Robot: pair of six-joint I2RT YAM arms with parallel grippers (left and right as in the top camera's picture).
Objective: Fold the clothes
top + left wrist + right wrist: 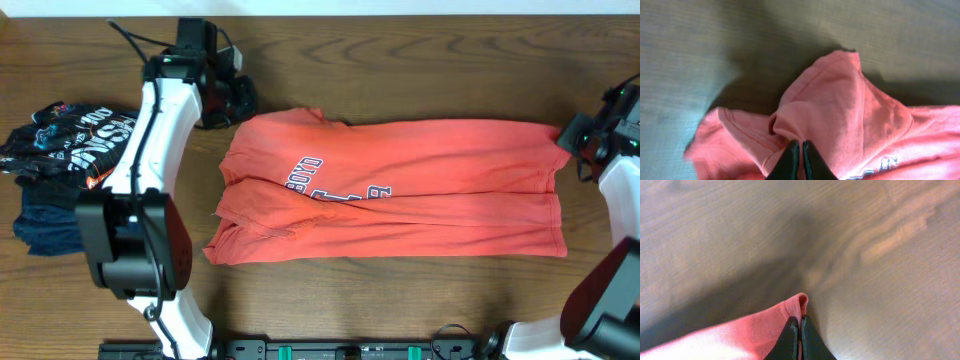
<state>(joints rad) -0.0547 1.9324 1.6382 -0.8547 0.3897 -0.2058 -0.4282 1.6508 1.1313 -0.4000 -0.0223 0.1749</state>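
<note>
The orange-red T-shirt [400, 190] lies across the middle of the table, folded lengthwise, white lettering showing near its left part. My left gripper [232, 100] is at the shirt's far left corner. In the left wrist view its jaws [800, 145] are shut on a raised fold of the shirt [840, 115]. My right gripper [580, 135] is at the shirt's far right corner. In the right wrist view its jaws [800, 321] are shut on the hemmed corner of the shirt [760, 327].
A pile of black and navy folded garments with white print [60, 150] lies at the left edge, beside the left arm. Bare wooden table [400, 300] runs in front of the shirt and behind it.
</note>
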